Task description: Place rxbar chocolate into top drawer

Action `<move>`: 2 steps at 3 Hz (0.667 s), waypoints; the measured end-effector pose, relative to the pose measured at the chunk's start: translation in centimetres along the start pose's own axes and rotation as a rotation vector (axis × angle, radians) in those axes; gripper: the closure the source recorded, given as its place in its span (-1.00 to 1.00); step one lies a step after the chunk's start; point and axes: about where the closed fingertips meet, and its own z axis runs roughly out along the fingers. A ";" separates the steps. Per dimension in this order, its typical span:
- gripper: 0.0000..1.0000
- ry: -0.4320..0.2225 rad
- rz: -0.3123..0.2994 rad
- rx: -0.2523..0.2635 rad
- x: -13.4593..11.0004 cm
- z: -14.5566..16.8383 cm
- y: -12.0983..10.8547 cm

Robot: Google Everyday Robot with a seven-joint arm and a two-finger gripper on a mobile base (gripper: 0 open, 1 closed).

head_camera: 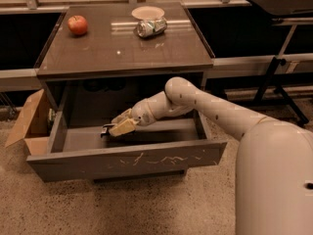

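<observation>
The top drawer is pulled out under the table, a wide shallow grey drawer with pale scratches on its front panel. My gripper reaches down into it from the right, low over the drawer floor left of the middle. Its tan fingers are opening around the rxbar chocolate, a small dark bar that sticks out to the left of the fingertips, at or just above the drawer floor. Most of the bar is hidden by the fingers.
On the table top lie a red apple at the back left, and a crushed silver can beside a pale plate at the back. An open cardboard box stands left of the drawer. A black stand is at the right.
</observation>
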 end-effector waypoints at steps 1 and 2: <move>0.00 0.016 0.009 0.017 0.6 -0.1 -1.1; -0.62 0.022 0.006 0.040 0.8 -0.9 -2.0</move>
